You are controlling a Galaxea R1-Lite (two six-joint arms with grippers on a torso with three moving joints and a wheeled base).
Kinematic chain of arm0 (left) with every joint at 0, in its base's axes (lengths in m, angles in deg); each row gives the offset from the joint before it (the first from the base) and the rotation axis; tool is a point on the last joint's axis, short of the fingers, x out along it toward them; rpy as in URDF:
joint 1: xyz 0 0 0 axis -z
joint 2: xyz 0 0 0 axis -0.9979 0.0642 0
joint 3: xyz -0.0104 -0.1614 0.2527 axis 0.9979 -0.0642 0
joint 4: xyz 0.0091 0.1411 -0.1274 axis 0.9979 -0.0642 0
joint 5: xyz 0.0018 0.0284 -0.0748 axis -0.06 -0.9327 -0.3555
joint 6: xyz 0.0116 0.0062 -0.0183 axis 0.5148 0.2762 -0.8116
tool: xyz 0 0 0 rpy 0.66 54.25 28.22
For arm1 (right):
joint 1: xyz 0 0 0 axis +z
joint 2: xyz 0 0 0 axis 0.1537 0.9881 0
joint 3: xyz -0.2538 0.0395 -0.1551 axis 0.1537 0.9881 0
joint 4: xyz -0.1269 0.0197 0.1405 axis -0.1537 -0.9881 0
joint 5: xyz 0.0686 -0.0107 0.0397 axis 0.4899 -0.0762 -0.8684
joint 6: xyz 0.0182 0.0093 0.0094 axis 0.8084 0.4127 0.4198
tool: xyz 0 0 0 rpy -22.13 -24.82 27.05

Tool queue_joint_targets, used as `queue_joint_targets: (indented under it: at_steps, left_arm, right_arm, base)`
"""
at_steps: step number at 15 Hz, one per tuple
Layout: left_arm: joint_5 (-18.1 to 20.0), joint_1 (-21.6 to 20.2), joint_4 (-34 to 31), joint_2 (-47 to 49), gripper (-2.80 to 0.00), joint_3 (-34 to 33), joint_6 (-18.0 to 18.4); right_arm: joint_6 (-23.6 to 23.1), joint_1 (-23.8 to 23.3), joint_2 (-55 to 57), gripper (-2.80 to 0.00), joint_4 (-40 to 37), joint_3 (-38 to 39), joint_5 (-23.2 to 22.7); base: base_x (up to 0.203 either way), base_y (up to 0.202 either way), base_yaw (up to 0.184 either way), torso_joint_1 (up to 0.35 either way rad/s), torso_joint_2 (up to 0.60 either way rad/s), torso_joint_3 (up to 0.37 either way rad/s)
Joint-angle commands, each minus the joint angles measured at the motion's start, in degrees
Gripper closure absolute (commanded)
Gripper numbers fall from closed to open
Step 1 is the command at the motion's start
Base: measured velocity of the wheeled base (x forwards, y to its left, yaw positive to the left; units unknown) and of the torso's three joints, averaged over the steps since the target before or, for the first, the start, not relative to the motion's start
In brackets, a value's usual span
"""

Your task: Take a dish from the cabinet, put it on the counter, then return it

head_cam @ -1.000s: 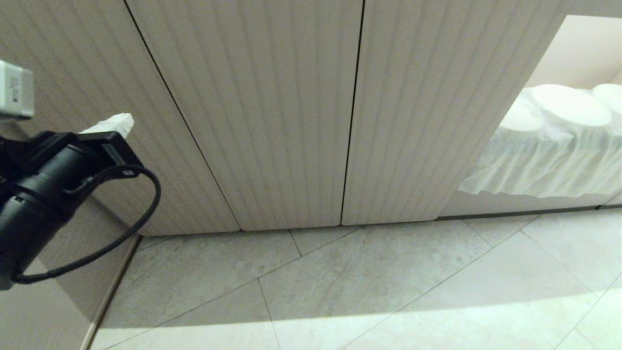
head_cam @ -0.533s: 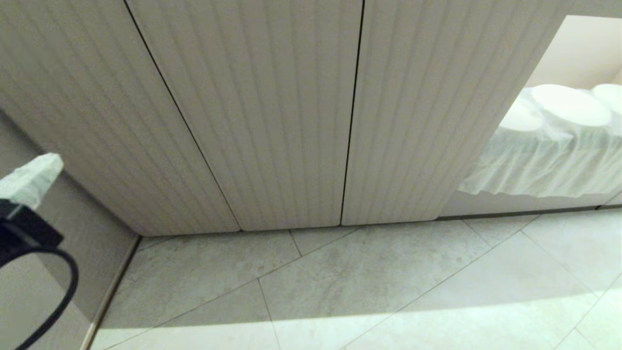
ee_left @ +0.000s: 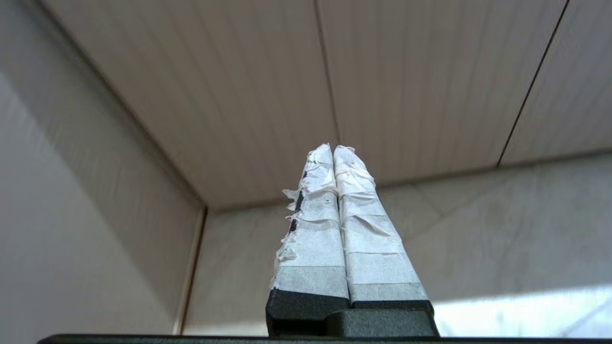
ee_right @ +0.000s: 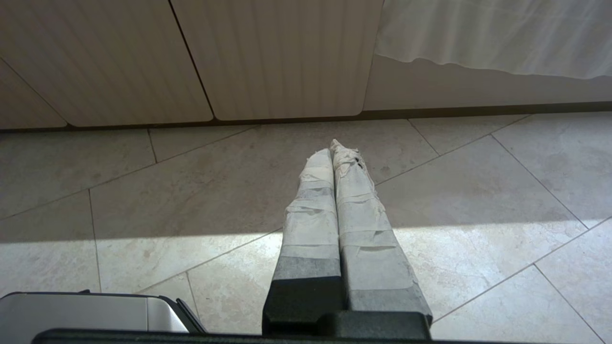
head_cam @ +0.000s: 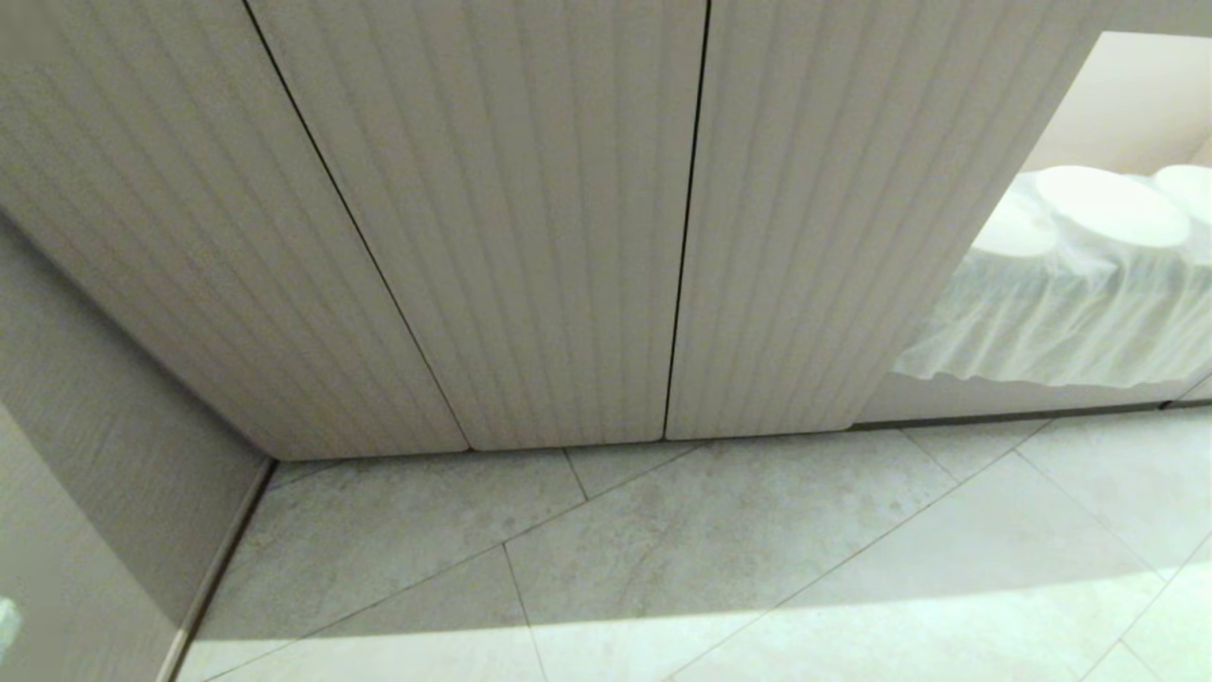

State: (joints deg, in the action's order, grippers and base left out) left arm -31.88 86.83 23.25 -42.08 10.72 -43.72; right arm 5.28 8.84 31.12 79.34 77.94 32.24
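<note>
The cabinet (head_cam: 530,237) fills the head view, its ribbed beige doors all closed. The dish is hidden and the counter is out of view. Only the pale taped tip of my left gripper shows in the head view, at the lower left edge. In the left wrist view my left gripper (ee_left: 333,149) is shut, its taped fingers pressed together with nothing between them, pointing at the foot of the cabinet doors (ee_left: 267,81) near the corner with a side wall. In the right wrist view my right gripper (ee_right: 334,149) is parked, shut and empty, over the tiled floor in front of the cabinet (ee_right: 282,57).
A pale tiled floor (head_cam: 710,549) runs along the cabinet. A grey side wall (head_cam: 85,455) closes the left. At the right hangs a white cloth (head_cam: 1070,322) with pale round shapes (head_cam: 1113,204) on top. A grey part of the robot (ee_right: 86,313) sits low beside the right gripper.
My left arm, seen at the head view's left edge a second ago, has sunk toward the lower left and almost left that view. The cabinet doors stay closed.
</note>
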Motion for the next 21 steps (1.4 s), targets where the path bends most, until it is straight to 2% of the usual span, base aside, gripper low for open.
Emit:
queue_joint_targets:
  at_steps: [1,2,5,8,9,15,21]
  left_arm:
    - [-0.39,-0.65,-10.81,-13.63,0.00,-1.93,0.20]
    - [-0.58,-0.74,-14.61,-15.15,0.00,-2.46,0.28]
    - [-0.31,-0.77,-15.60,-15.30,0.00,-2.62,0.04]
    - [3.75,-0.77,-17.78,-15.30,0.00,-2.68,-0.40]
    - [4.06,-0.77,-18.59,-15.30,0.00,-2.62,-1.22]
    - [3.55,-0.77,-18.94,-15.30,0.00,-2.71,-5.49]
    - [3.55,-0.86,-19.03,-15.30,0.00,-2.71,-5.67]
  right_arm:
    - [-0.05,0.00,0.00,0.00,0.00,0.00,-0.01]
    - [-0.05,0.00,0.00,0.00,0.00,0.00,-0.01]
    - [-0.01,0.00,0.00,0.00,0.00,0.00,-0.01]
    - [0.04,0.00,0.00,0.00,0.00,0.00,-0.01]
    - [-0.05,0.00,0.00,0.00,0.00,0.00,-0.01]
    - [0.04,0.08,0.00,0.00,0.00,0.00,-0.01]
    - [0.04,0.00,0.00,0.00,0.00,0.00,-0.01]
  base:
    - [0.000,0.000,0.000,0.000,0.00,0.000]
    - [0.000,0.000,0.000,0.000,0.00,0.000]
    - [0.000,0.000,0.000,0.000,0.00,0.000]
    - [0.000,0.000,0.000,0.000,0.00,0.000]
    - [0.000,0.000,0.000,0.000,0.00,0.000]
    - [0.000,0.000,0.000,0.000,0.00,0.000]
    - [0.000,0.000,0.000,0.000,0.00,0.000]
